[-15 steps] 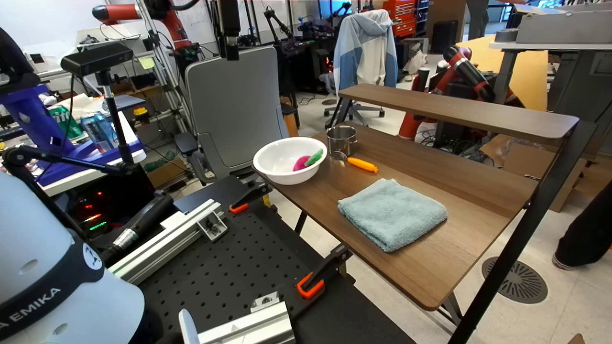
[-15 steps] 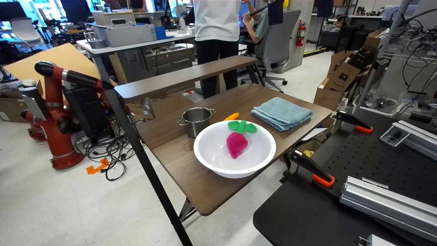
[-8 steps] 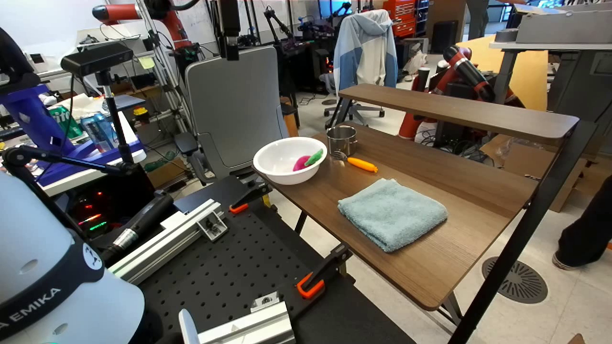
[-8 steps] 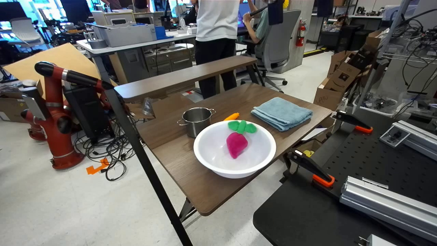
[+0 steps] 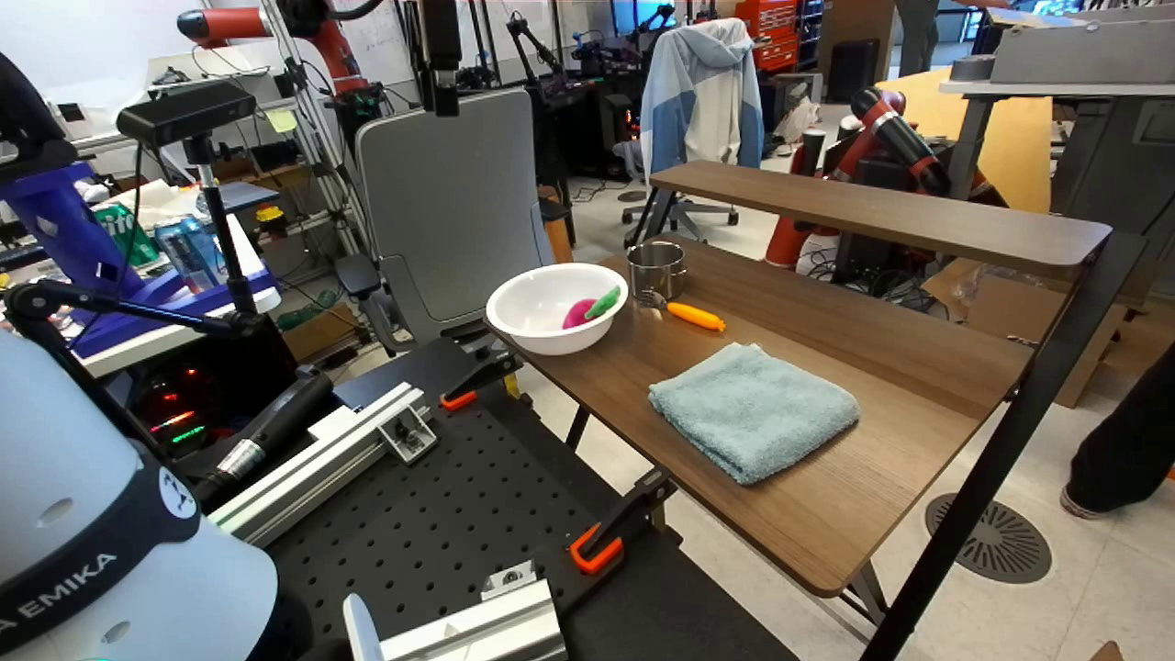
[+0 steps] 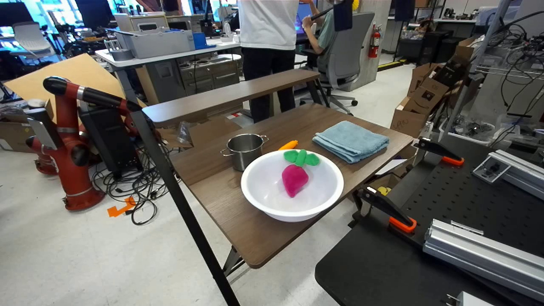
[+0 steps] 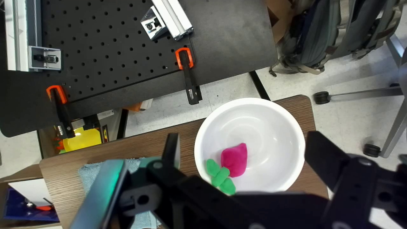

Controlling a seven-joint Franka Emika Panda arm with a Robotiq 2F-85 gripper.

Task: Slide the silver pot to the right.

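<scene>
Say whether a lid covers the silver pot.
No, the silver pot has an open top, its inside showing in an exterior view.

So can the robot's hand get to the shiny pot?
Probably yes, from above: the gripper is open, and nothing sits on the silver pot. The white bowl sits close beside it, though, so coming in from that side looks harder.

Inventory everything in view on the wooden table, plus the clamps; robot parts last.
Wide round bowl: 1, white, on the brown wooden table
Small cylindrical metal pot: 1, silver, beside the bowl
Plush toy vegetable: 1, pink and green, in the bowl
Slim utensil: 1, orange handle, by the pot
Folded cloth towel: 1, pale blue, on table
Clamps: 2, black and orange, edge of black platform
Arm section: 1, white, left of an exterior view
Gripper: 1, black, wrist view, open
</scene>
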